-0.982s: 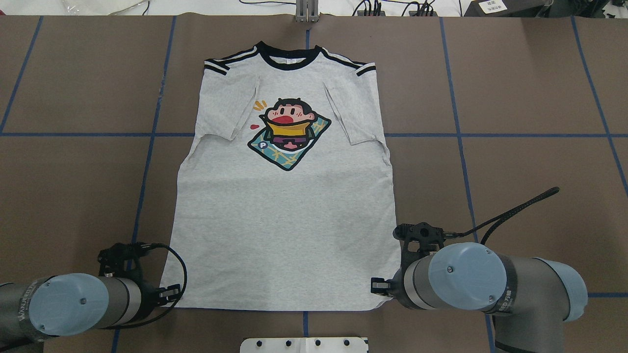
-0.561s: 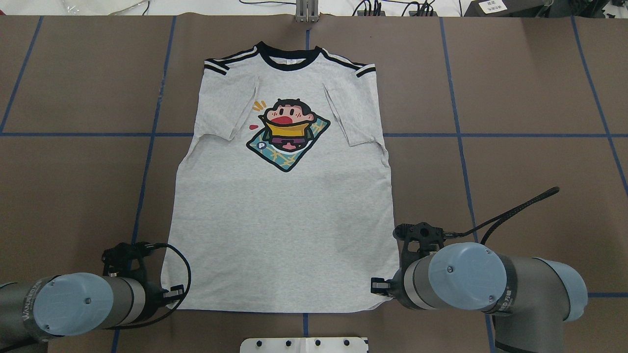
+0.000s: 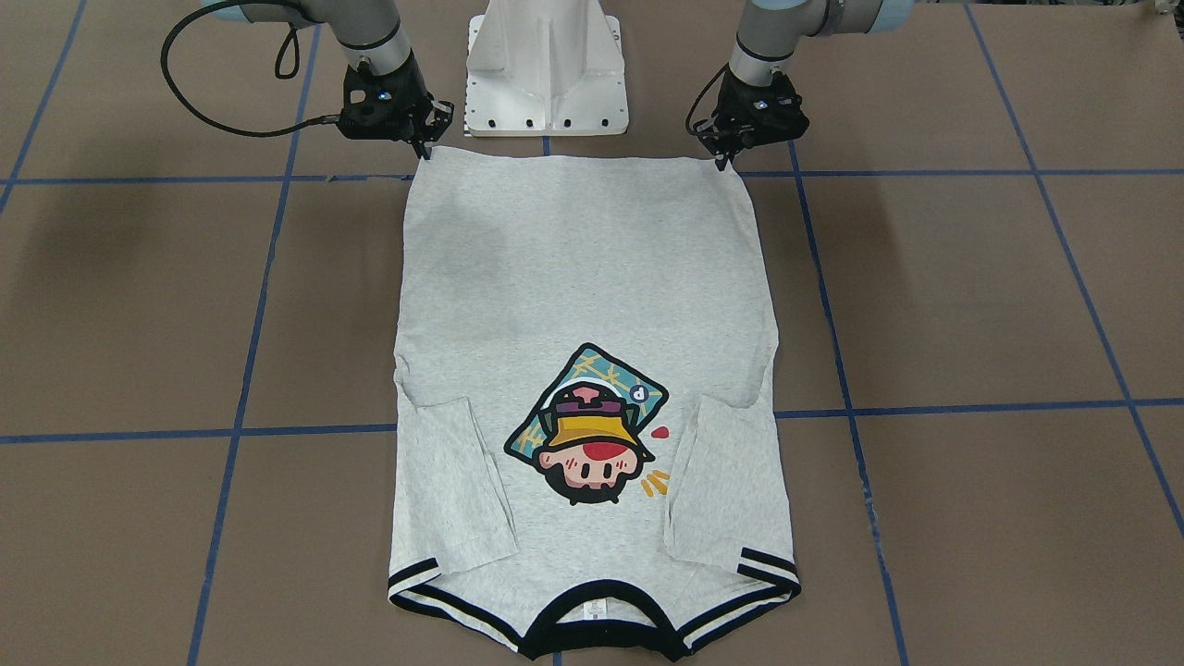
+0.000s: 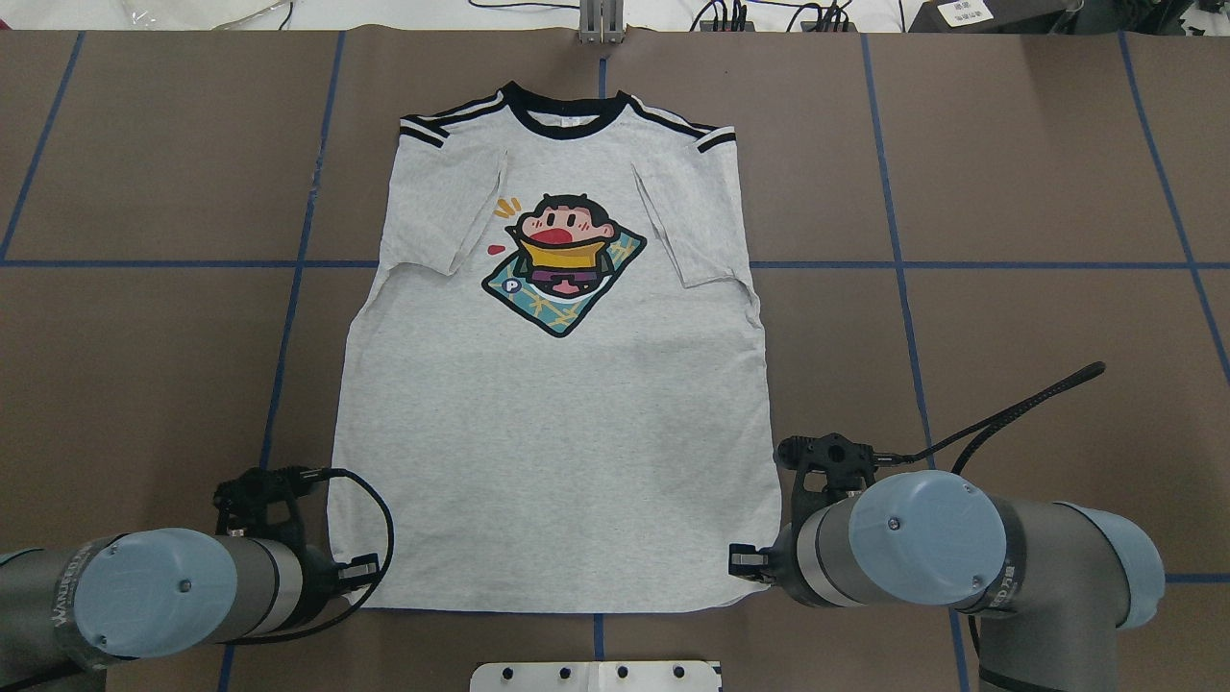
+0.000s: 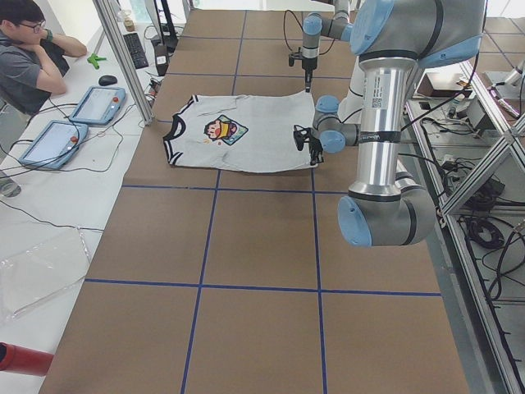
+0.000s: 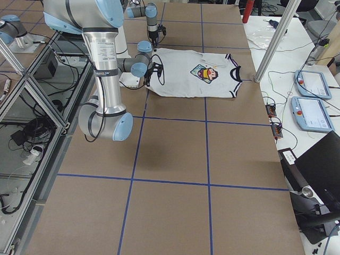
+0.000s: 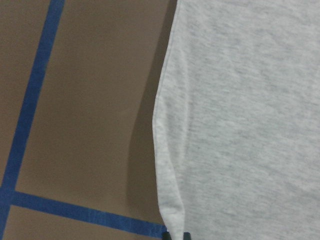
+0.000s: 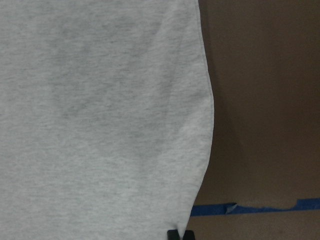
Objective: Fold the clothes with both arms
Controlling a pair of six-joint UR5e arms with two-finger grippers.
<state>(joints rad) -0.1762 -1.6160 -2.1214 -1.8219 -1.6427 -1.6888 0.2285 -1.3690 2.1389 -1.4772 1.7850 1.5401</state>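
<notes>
Pinching the T-shirt hem corners with left gripper and right gripper, I have just closed on the left corner; folding begins, I judge.

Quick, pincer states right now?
Left pincer: closed on the T-shirt hem corner.
Right pincer: closed on the other hem corner.

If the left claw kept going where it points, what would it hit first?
The left gripper points down at the T-shirt, at its hem corner, seemingly touching it; the table lies right beneath.

left gripper shifted inward, closing on t-shirt hem corner.
</notes>
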